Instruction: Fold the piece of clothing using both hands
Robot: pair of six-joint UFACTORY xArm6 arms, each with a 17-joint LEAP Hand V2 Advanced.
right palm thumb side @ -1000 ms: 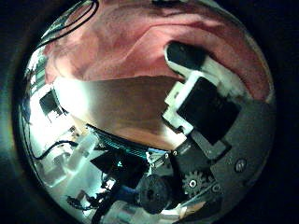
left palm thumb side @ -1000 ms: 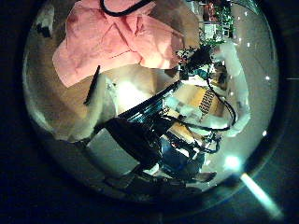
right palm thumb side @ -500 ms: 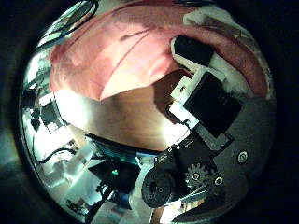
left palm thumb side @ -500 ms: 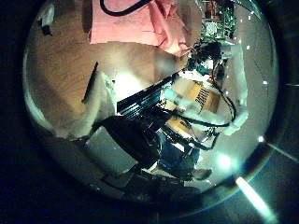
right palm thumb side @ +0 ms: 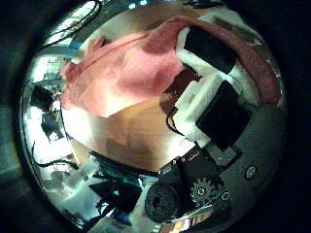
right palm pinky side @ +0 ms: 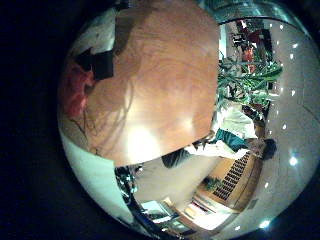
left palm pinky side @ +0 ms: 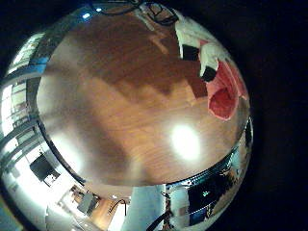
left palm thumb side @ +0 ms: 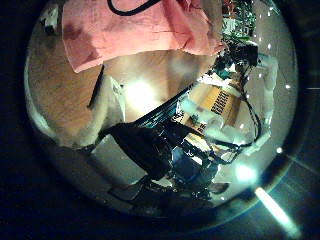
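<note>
The piece of clothing (right palm thumb side: 126, 73) fills much of the right thumb side palm view, close to the palm, and its lower edge hangs above the wooden table (right palm thumb side: 136, 131). My right hand's fingers (right palm thumb side: 209, 49) curl onto the cloth. A bunch of the clothing (right palm pinky side: 75, 90) sits at a fingertip (right palm pinky side: 100, 65) in the right little finger side view. My left hand's fingers (left palm pinky side: 199, 53) hold a bunched bit of the clothing (left palm pinky side: 223, 89) well above the table (left palm pinky side: 125, 106). The clothing (left palm thumb side: 130, 30) also spreads beside the left palm.
The wooden table (left palm thumb side: 60, 85) has a straight edge beside dark equipment and cluttered desks (left palm thumb side: 210, 100). A thin dark strip (left palm thumb side: 97, 90) crosses the left thumb side view over the table. Room furniture shows beyond the table's edge (right palm pinky side: 235, 90).
In the right thumb side view the cloth hangs lower, so less bare table shows under its edge. In the left thumb side view the cloth shrank away, then spread wide again.
</note>
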